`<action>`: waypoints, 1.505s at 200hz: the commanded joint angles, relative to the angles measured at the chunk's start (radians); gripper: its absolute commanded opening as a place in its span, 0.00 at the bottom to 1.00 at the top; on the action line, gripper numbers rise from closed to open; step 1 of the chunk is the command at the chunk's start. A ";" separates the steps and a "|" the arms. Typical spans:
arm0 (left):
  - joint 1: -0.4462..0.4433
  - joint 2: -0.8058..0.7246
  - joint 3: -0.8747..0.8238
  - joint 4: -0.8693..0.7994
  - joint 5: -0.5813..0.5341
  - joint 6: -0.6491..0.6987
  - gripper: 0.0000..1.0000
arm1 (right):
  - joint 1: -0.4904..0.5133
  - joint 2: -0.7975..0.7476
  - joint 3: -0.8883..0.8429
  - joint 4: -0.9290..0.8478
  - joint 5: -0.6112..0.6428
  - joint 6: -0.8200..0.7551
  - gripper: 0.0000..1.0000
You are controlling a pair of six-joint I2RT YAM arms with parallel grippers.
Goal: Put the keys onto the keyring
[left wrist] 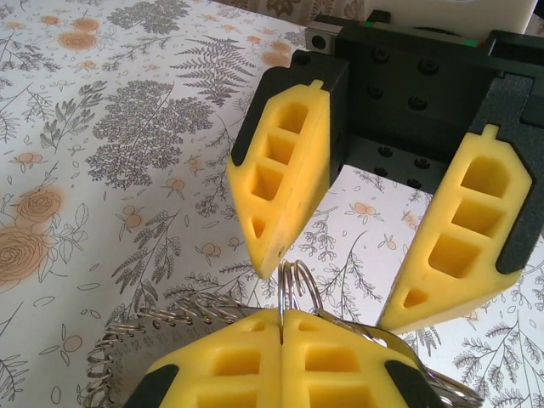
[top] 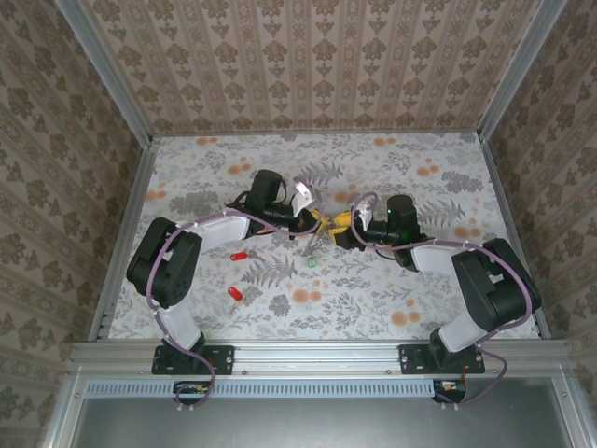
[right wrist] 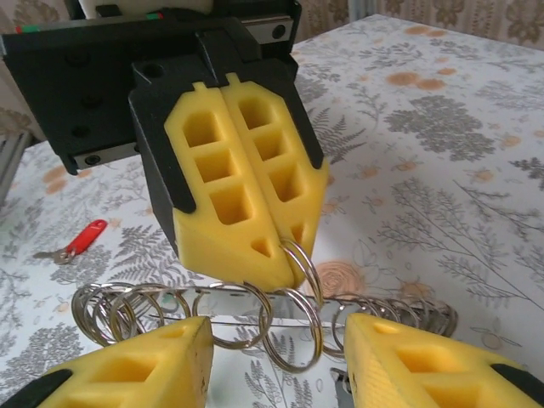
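Left gripper (right wrist: 285, 259) closed, pinching one loop of thin grey metal chain-like keyring (right wrist: 212, 319), lower centre of right wrist frame. Right gripper (left wrist: 331, 297) open, fingers apart. Keyring probably light, floppy, slippery: take single loop at edge. Small red-headed metal key (right wrist: 85, 238) at left.

Table (top: 392, 289): flat top under a pale covering printed with grey ferns and orange blooms, metal rails along its edges. Left of centre lay a red-headed key (top: 239, 255), flat on the print. A second red key (top: 235, 293) lay nearer the front edge, apart from the first. A green-headed key (top: 312, 262) sat near mid-table, well right of both reds. The keyring (right wrist: 255, 316), a string of linked wire loops, hung from the left gripper, above the covering.
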 commanded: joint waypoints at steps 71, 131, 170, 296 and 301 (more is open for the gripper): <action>0.004 -0.032 0.026 0.000 -0.009 -0.005 0.00 | 0.000 -0.034 -0.018 -0.077 -0.026 -0.098 0.06; 0.004 -0.015 0.047 0.009 -0.025 -0.045 0.00 | 0.046 -0.070 -0.063 -0.060 0.100 -0.179 0.01; 0.004 -0.019 0.046 -0.002 -0.026 -0.048 0.00 | 0.118 -0.082 -0.105 0.042 0.246 -0.267 0.04; 0.018 -0.030 -0.043 0.051 -0.053 -0.108 0.09 | 0.326 -0.032 -0.224 0.208 0.558 -0.401 0.06; 0.018 -0.028 -0.049 0.052 -0.061 -0.114 0.09 | 0.339 -0.021 -0.229 0.226 0.584 -0.399 0.06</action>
